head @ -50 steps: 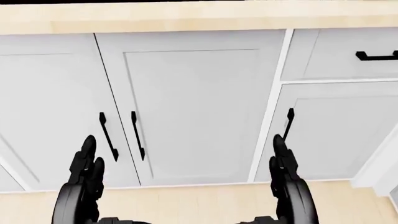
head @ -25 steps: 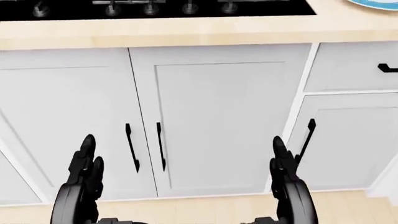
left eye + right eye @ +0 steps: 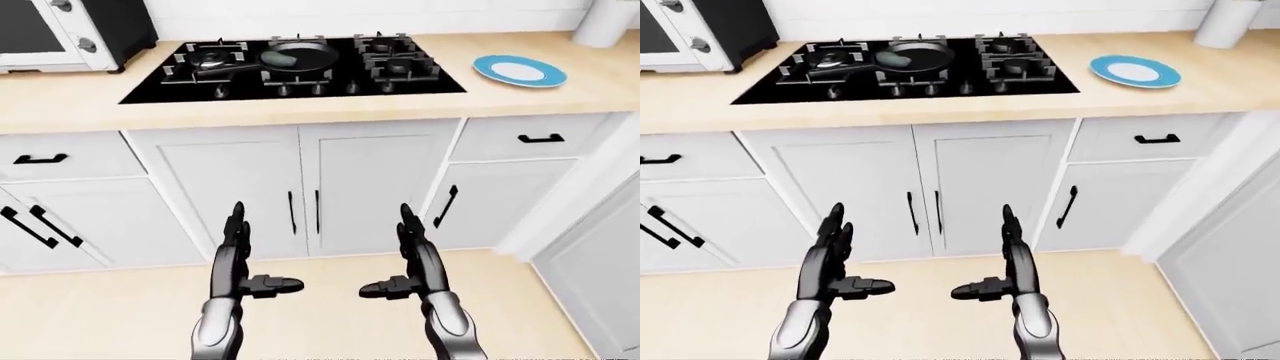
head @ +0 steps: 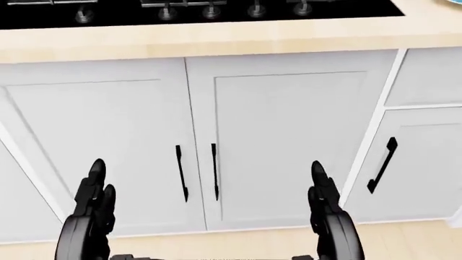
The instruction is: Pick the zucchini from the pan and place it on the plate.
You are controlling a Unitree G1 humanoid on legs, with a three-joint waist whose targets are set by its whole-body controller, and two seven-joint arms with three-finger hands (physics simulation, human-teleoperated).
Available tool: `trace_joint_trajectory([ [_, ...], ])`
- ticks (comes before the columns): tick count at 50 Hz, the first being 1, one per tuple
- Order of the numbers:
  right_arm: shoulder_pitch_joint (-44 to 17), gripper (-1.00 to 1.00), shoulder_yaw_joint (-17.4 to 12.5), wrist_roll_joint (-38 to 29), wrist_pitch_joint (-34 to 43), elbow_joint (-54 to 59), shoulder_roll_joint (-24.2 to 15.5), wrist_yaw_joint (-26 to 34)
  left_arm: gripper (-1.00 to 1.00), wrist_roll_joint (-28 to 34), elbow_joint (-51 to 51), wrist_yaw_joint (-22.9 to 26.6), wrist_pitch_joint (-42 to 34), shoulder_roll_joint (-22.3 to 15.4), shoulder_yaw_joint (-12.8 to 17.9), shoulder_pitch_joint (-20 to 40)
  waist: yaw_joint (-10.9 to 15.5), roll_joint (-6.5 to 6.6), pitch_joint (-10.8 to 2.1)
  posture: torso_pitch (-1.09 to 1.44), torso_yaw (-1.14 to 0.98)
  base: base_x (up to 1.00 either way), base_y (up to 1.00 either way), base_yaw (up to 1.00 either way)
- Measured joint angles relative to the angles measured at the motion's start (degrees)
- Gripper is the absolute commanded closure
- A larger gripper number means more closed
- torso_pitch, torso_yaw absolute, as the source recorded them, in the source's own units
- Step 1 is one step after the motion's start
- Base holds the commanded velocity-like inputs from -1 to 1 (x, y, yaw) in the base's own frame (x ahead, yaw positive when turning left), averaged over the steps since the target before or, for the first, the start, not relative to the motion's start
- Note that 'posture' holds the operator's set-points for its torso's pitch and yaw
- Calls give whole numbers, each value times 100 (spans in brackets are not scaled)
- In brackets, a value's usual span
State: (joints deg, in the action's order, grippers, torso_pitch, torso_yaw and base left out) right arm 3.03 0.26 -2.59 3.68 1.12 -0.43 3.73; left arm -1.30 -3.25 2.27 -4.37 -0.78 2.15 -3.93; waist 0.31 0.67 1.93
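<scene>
The zucchini [image 3: 282, 56] lies in the pan [image 3: 298, 55] on the stove [image 3: 300, 71], with the plate [image 3: 519, 71] at 3 o'clock from it; it is probably light, firm and smooth, best pinched across its middle. Both the left hand [image 3: 236, 259] and right hand [image 3: 417, 262] hang empty, fingers spread. Against the earlier head view, the cabinet doors [image 4: 288, 146] sit further right and the stove's knobs now show more, so the camera has moved.

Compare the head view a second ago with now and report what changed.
The camera moved: the whole picture slid right and down, bringing the black stove's knobs further into view and carrying the white cabinet doors' black handles rightward and lower. Nothing was grasped. The left robot hand and right robot hand stayed open and empty.
</scene>
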Motion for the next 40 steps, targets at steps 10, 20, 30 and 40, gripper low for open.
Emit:
trace_joint_trajectory([
  [10, 24, -100, -130, -16, -26, 14, -55, -64, -100, -10, 54, 60, 12, 62, -152, 0, -155, -416, -36, 0, 0, 0, 27, 0],
  [20, -40, -100, -61, -21, -46, -44, -7, -51, -100, 7, -80, 46, 95, 18, -106, 32, -75, 349, -35, 0, 0, 0, 27, 0],
  [30, -2, -100, -84, 123, -32, -104, -9, 13, -100, 22, -56, 10, 59, 15, -70, -13, -19, -23, 24, 0, 0, 0, 8, 0],
  [40, -8, -100, -92, 147, -13, -75, -7, 3, -100, 9, 47, 13, 58, 29, -59, 25, 93, -280, 11, 0, 0, 0, 0, 0],
])
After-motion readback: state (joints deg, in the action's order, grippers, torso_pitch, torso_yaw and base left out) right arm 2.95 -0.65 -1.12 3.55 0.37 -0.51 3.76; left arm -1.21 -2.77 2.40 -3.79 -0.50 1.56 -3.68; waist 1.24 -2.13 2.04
